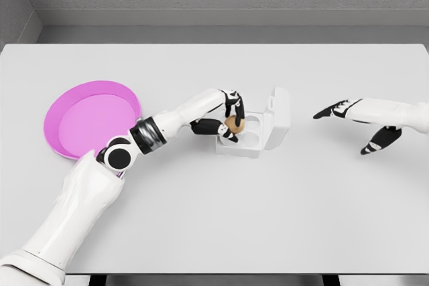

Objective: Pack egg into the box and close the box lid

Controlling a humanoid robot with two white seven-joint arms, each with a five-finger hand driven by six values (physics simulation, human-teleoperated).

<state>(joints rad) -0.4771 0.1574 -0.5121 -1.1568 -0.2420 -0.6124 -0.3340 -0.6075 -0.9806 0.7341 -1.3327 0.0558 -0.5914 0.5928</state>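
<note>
The left arm is reaching in from the lower left across the white table (214, 219), and its left hand (224, 123) is sitting at the near left edge of a small white box (249, 140) in the middle of the table. The dark fingers (232, 100) are curling around a brown egg (234, 124), clamping it from above and from the side, and the egg is hanging over the left part of the box, right at its rim; whether it is already touching the inside of the box cannot be told from this view. The box is standing open, with round hollows showing inside it, and its lid (279, 116) is tilting up and back on the right side. A pink plate (87, 120) is lying flat on the table to the left, well apart from the box, with the left forearm crossing over its near right edge. The right hand (358, 122) is hovering over the table at the right, well apart from the box, with its fingers spreading loosely and gripping nothing.
</note>
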